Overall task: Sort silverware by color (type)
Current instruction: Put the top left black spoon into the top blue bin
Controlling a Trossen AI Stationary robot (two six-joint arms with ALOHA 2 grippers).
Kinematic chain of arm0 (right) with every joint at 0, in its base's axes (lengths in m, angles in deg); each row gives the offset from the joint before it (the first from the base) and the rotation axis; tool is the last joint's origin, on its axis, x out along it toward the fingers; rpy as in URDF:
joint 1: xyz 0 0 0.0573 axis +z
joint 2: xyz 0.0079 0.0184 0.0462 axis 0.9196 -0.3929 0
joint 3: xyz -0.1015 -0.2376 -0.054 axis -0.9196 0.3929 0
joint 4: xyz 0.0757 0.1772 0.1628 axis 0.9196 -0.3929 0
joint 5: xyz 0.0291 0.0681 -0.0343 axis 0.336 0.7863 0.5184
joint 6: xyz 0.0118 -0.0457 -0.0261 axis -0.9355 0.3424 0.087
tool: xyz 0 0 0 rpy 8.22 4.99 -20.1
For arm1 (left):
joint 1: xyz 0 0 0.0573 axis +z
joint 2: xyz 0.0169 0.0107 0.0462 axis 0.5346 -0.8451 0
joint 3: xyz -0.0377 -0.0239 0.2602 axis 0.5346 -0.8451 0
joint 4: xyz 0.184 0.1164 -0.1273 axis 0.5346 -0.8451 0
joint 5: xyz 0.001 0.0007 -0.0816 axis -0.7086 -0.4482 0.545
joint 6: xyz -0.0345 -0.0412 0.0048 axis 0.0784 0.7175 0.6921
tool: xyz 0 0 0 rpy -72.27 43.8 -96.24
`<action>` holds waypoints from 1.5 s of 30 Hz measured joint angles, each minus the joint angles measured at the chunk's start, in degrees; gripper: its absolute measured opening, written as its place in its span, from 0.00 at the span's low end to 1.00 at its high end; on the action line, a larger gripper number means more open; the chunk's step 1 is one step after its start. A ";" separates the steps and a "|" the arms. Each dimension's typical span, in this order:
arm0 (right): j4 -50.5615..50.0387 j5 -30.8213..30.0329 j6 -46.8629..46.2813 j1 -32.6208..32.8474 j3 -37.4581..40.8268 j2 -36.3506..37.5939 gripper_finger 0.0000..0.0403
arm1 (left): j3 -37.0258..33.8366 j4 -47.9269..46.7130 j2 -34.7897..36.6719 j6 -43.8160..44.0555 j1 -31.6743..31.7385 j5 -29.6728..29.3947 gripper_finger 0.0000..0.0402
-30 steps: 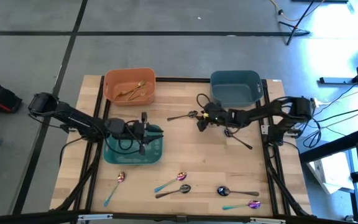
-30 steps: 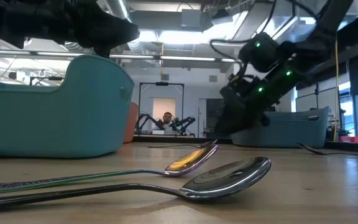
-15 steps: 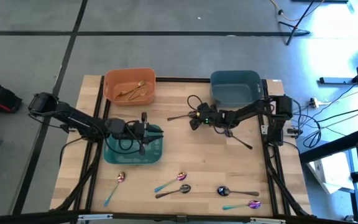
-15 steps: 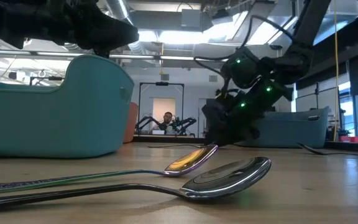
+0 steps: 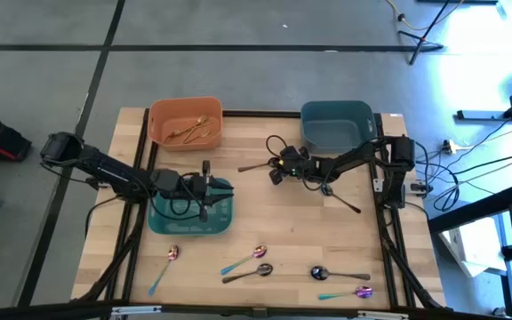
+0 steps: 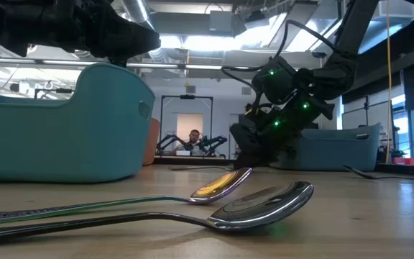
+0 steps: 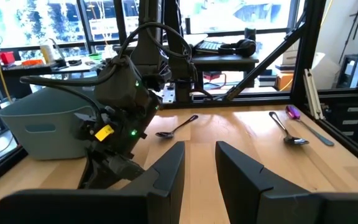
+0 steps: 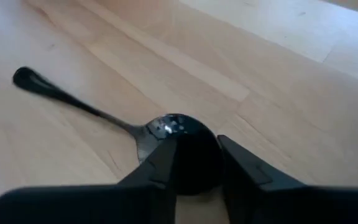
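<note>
A glossy black spoon lies flat on the table's far middle, its handle toward the table's left. My right gripper slants down onto its bowl, closing on it. A second black spoon lies further right. Gold pieces rest in the orange bin. Several purple-pink and black spoons lie along the near edge. My left gripper hovers level over the teal bin, open, with nothing between its fingers. My right gripper is still closing its two fingers at the black spoon's bowl, one over the bowl and one at its edge. The fingers slant down from the table's right, in line with the spoon. The spoon lies flat on the table, handle pointing away.
A blue-grey bin stands at the far right, just behind my right arm. Bare wood lies between the bins and the row of spoons at the near edge. In the low view two spoons lie close in front of the camera.
My right gripper has gone toward the table's left edge and down, onto the black spoon's bowl. The spoon has stayed where it lay.
</note>
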 joint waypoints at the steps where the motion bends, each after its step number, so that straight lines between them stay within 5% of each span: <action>1: 0.08 0.00 0.31 0.00 0.00 0.00 0.18 | 0.00 -0.01 0.00 -0.01 0.00 -0.01 0.21; 13: -0.02 -1.67 6.36 0.09 -0.02 0.23 0.02 | 0.00 0.04 0.00 -0.26 0.00 -0.02 0.21; 22: -4.03 -1.71 11.79 0.07 0.37 4.43 0.00 | 0.02 0.16 0.00 -0.26 0.02 0.00 0.21; 35: -15.57 -3.12 14.04 0.07 0.28 14.96 0.00 | 0.02 0.14 0.00 -0.26 0.02 0.00 0.21; 45: -27.48 -3.96 17.00 0.00 0.24 30.95 0.00 | 0.02 0.14 0.00 -0.24 0.02 -0.02 0.21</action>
